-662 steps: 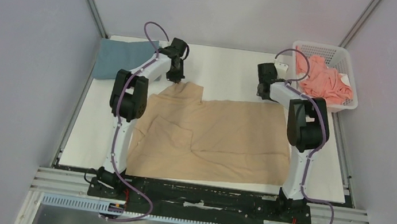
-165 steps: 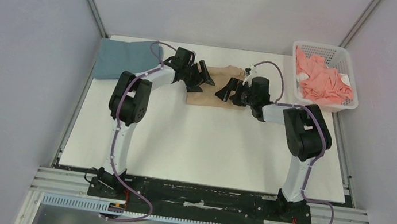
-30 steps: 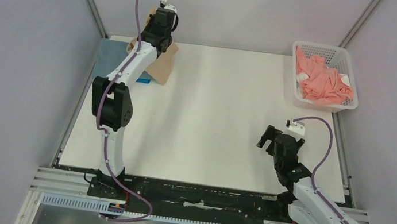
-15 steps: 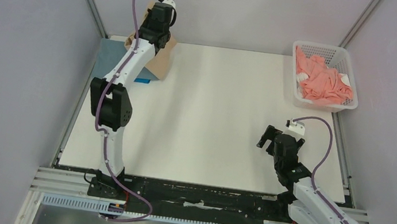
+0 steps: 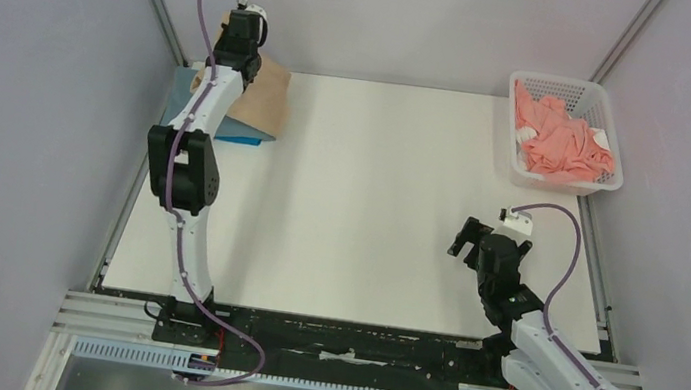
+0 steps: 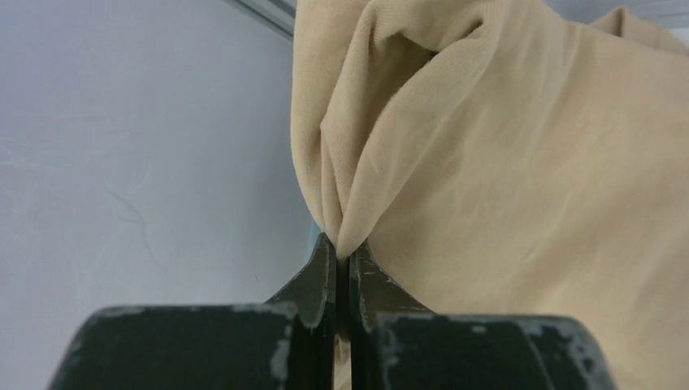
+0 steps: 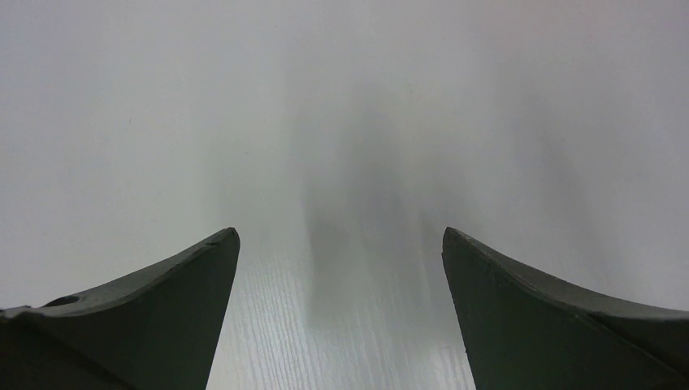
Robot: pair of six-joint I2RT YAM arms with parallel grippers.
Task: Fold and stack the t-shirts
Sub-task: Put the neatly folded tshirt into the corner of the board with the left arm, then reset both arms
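Note:
My left gripper (image 5: 230, 57) is shut on the folded tan t-shirt (image 5: 261, 101) and holds it up at the far left corner, where it hangs down over the grey-blue t-shirt (image 5: 182, 91). A bright blue edge (image 5: 240, 139) shows under the tan cloth. In the left wrist view my left gripper (image 6: 342, 248) pinches a fold of the tan t-shirt (image 6: 520, 162). The coral pink t-shirt (image 5: 562, 143) lies crumpled in the white basket (image 5: 603, 108). My right gripper (image 5: 473, 240) is open and empty over bare table; in the right wrist view it (image 7: 340, 236) is spread wide.
The white table top (image 5: 380, 210) is walled by grey panels on the left, right and back. The basket stands at the far right corner. A black rail (image 5: 352, 342) runs along the near edge at the arm bases.
My left arm has swung further left and back with the tan t-shirt, bringing it over the grey-blue shirt. The right arm has moved to the front right.

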